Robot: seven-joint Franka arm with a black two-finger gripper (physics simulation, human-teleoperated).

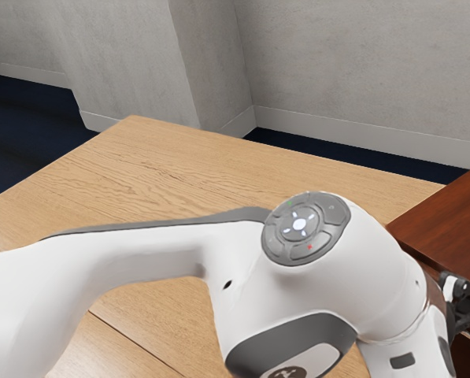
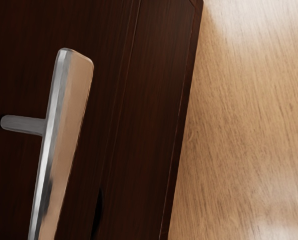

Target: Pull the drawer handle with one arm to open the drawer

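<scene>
One silver handle (image 2: 59, 150) sticks out from one dark drawer (image 2: 139, 100). Past its edge lies wide table (image 2: 248, 130). I cannot tell if the gripper (image 1: 464, 303) is open.

The white arm (image 1: 124, 276) enters from the exterior view's left and runs low to a bulky joint capped by a grey disc (image 1: 306, 228). Past it the wrist turns down toward the exterior view's lower right, where the gripper (image 1: 464, 303) is partly seen.
</scene>
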